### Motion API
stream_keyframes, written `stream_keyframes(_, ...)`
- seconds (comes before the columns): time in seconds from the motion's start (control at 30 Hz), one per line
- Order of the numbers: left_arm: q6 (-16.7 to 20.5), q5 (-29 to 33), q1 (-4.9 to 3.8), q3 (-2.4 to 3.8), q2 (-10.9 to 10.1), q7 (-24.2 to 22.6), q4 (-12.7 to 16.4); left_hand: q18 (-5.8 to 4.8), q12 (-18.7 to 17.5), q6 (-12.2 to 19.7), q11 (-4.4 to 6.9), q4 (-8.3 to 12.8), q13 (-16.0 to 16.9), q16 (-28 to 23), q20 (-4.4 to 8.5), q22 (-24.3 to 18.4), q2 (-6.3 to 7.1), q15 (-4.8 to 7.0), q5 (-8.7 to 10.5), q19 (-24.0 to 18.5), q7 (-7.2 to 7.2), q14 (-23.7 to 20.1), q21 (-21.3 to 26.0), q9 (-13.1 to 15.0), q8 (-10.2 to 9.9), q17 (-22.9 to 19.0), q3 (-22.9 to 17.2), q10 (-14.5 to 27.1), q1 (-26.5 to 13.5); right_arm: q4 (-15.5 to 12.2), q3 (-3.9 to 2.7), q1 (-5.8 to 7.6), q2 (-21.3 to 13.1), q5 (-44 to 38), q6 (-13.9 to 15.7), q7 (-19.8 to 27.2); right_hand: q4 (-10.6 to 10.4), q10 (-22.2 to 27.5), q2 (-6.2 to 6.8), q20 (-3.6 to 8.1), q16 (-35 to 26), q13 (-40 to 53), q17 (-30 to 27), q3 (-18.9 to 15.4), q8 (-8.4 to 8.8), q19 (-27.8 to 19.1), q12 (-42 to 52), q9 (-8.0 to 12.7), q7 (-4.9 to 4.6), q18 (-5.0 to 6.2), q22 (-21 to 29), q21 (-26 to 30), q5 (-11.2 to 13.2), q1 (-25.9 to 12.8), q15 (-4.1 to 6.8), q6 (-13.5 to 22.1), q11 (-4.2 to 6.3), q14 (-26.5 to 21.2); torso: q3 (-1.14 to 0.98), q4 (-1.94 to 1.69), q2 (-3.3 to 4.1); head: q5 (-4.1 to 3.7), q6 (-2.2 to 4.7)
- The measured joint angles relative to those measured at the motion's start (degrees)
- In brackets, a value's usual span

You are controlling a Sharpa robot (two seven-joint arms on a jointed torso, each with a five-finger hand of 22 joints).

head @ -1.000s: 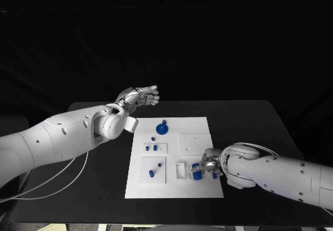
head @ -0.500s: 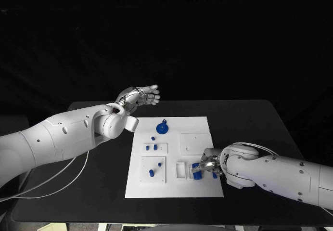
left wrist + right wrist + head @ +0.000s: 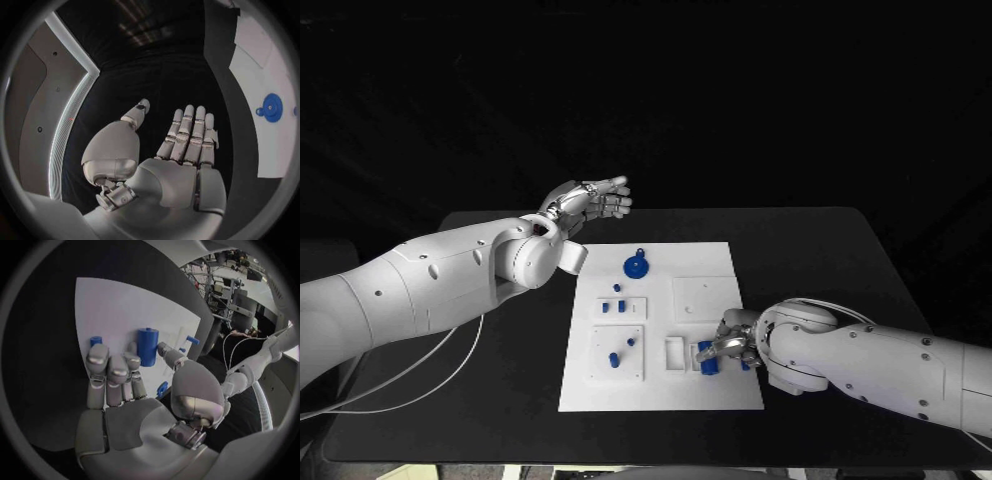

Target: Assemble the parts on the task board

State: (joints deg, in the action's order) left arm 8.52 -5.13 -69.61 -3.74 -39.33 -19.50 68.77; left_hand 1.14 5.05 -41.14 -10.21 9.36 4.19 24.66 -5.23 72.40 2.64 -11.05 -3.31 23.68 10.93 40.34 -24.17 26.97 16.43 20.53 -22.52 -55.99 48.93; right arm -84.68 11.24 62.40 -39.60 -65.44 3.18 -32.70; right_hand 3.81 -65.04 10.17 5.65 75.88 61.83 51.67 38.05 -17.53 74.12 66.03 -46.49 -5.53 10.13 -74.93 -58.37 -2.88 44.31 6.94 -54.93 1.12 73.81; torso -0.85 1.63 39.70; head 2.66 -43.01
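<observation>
The white rectangular task board (image 3: 661, 325) lies flat on the black worktop (image 3: 834, 260), its long axis running away from the robot. The right robot hand (image 3: 733, 348) sits low over the board's near right corner, fingers (image 3: 109, 371) curled and thumb closed in towards them, right beside a blue cylindrical part (image 3: 147, 346); whether it touches or holds that cylinder, I cannot tell. The cylinder's long axis runs along the board in the wrist view. The left robot hand (image 3: 593, 200) hovers beyond the board's far left corner, fingers extended, empty. A round blue gear-shaped part (image 3: 636, 266) rests near the board's far end.
</observation>
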Motion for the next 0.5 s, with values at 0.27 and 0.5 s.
stream_keyframes(0.27, 0.0, 0.0, 0.0, 0.0, -0.09, 0.02, 0.08, -0.02, 0.0, 0.0, -0.22, 0.0, 0.0, 0.0, 0.0, 0.0, 0.0, 0.0, 0.0, 0.0, 0.0, 0.0, 0.0, 0.0, 0.0, 0.0, 0.0, -0.22, 0.0, -0.18, -0.01, 0.01, -0.27, 1.07, 0.48, -0.09, 1.11, -0.2, -0.37, -0.01, 0.0, 0.08, 0.23, 0.14, 0.04, 0.01, 0.0, 0.95, 0.0, 0.0, 0.01, -0.32, -0.02, 0.37, -0.01, -0.18, -0.2, 0.01, 0.03, -0.01, 0.01, -0.15, 0.14)
stream_keyframes(0.5, 0.0, 0.0, -0.01, 0.0, -0.09, 0.02, 0.14, -0.25, -0.22, 0.0, -0.22, 0.0, 0.01, 0.0, 0.0, -0.01, 0.0, 0.2, 0.0, 0.0, 0.0, 0.21, 0.23, 0.0, 0.0, -0.05, 0.0, -0.22, 0.0, -0.83, 0.14, 0.33, -0.71, 2.33, 0.69, -0.09, 1.34, -0.2, -0.37, -0.1, 0.0, 0.14, 0.35, 0.37, 0.01, 0.1, 0.0, 9.79, -0.05, -0.01, 0.01, -0.42, -0.36, 0.37, -0.07, -0.37, -0.2, 0.06, 0.02, 0.0, 0.02, -0.16, 0.29)
